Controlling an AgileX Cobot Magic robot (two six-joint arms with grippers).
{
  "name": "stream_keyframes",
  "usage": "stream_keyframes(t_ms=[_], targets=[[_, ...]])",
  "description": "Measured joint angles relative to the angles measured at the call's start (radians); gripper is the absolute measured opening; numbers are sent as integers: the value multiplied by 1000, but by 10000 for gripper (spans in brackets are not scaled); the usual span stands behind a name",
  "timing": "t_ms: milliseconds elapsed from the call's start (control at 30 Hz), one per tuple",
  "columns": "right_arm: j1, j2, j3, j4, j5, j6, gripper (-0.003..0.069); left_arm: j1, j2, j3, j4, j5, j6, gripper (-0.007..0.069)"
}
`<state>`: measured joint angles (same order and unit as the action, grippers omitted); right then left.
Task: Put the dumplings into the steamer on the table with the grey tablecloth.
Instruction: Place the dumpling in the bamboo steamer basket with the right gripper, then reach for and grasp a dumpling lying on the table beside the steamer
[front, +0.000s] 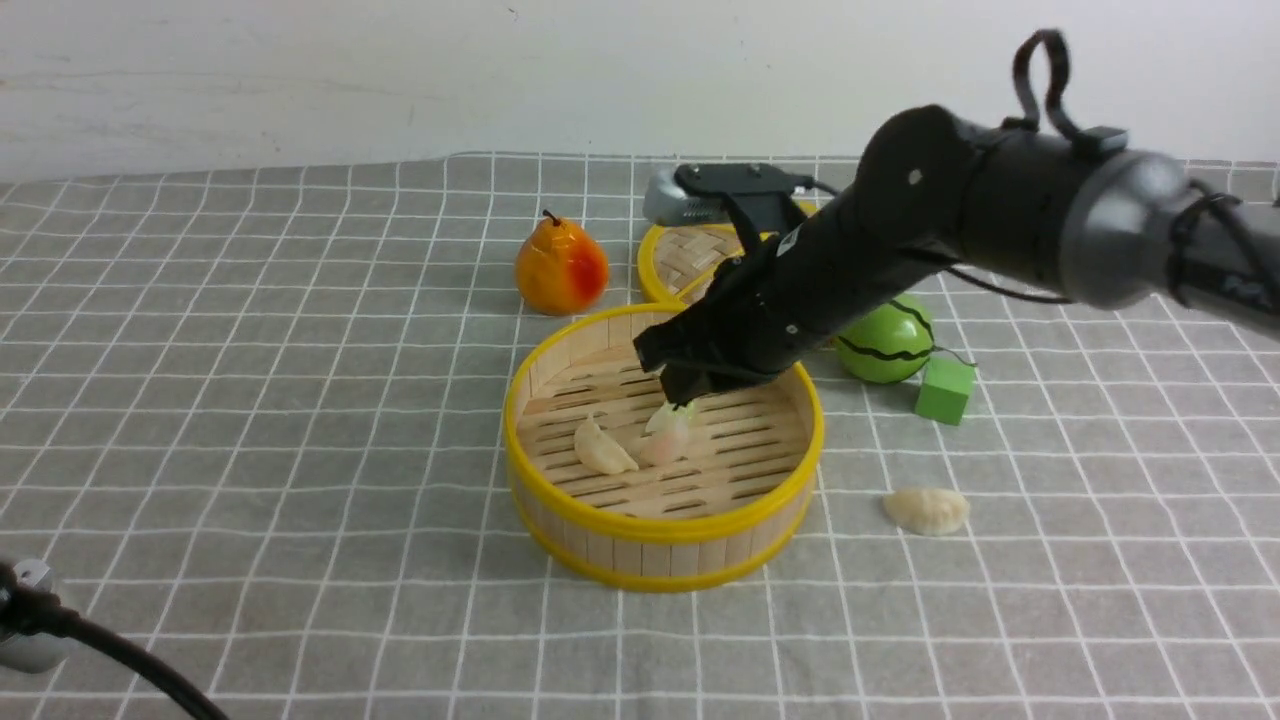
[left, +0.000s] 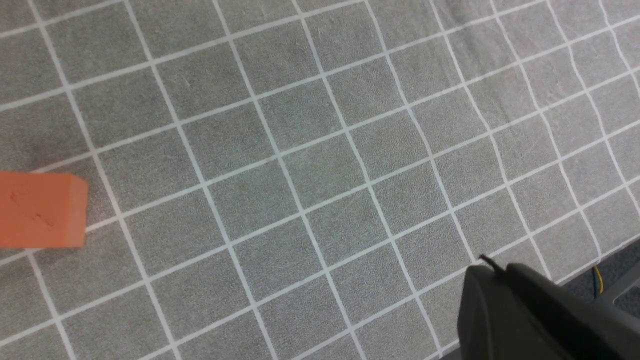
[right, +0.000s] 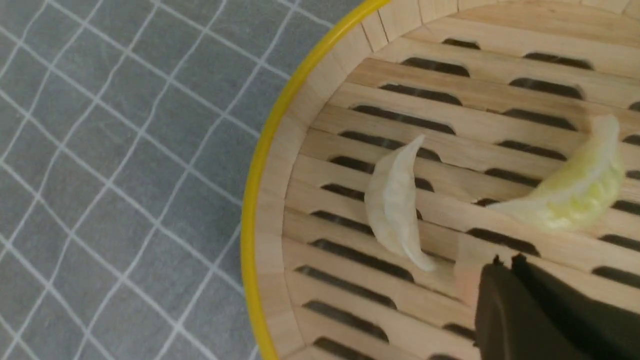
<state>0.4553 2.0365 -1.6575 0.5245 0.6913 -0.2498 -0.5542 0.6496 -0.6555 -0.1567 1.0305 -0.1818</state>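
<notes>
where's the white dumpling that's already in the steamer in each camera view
Front view: the white dumpling lies on the slatted floor, left of centre inside the steamer.
Left wrist view: not in it; only the tablecloth and an orange block show.
Right wrist view: the white dumpling is mid-picture, on the slats.
Shared landmark: the steamer's yellow rim, seen in the front and right wrist views.

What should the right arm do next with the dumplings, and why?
Probably move the right gripper right, towards the dumpling outside the steamer. The pale green dumpling seems to lie on the slats beside a cream dumpling, though whether the jaws grip it is unclear, and a loose dumpling waits on the tablecloth to the steamer's right.
</notes>
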Motion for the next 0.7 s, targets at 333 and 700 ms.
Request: stream_keyframes(t_ms=[333,700], targets=[[-1,64,-15,-39,-21,0,109,0,0,0,0,0,0,20],[-9,-158,-62,-510,384,61,381,0,0,0,0,0,0,22]])
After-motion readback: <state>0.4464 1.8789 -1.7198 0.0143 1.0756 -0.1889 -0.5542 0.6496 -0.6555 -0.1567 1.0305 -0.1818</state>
